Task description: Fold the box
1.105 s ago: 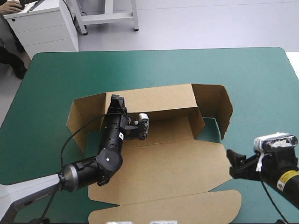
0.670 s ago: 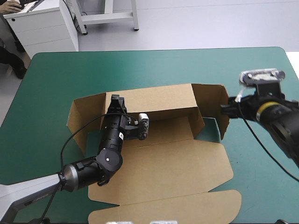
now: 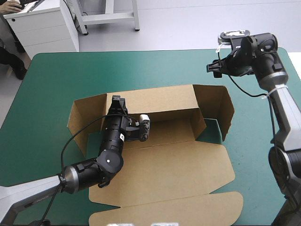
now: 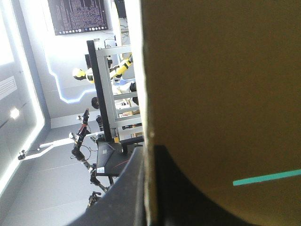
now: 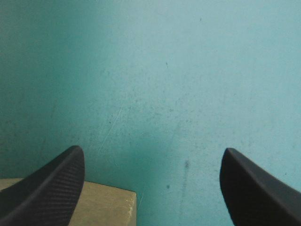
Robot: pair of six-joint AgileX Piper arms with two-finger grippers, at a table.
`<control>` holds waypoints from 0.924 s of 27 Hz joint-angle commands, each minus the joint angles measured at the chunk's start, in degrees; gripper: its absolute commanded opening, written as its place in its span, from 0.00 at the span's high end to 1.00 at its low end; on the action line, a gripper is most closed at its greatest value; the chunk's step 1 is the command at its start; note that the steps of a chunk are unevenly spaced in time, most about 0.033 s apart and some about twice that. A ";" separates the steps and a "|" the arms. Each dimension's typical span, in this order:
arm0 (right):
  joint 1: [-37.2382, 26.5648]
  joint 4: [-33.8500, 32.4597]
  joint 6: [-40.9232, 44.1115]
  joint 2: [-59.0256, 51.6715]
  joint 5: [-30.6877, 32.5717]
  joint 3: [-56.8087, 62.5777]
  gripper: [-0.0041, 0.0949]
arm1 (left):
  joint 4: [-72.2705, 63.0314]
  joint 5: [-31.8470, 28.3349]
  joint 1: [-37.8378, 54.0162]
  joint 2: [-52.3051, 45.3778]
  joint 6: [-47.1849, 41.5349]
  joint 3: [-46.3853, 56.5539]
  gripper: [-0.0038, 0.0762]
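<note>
**Box part-raised, mid-table**

The brown box (image 3: 164, 165) is seen mid-table on the teal-green cover (image 3: 56, 84). Its far wall and end flaps are raised, and its lid is laid flat nearside. The far wall is pinched by the left gripper (image 3: 117, 100). The right gripper (image 3: 211, 69) is spread wide above the cover beyond the box.
</note>
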 commanded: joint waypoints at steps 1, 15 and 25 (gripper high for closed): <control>-0.33 -0.93 -1.81 0.85 1.06 -2.25 0.25 | 4.41 -1.15 -0.82 -1.46 0.17 -0.80 0.96; -0.33 0.30 -5.10 -1.39 3.65 -1.17 0.28 | 4.41 -1.04 -0.82 -1.46 0.17 -0.80 0.96; -0.33 1.90 -6.98 -4.46 3.53 6.75 0.28 | 4.41 -1.04 -0.82 -1.46 0.17 -0.80 0.96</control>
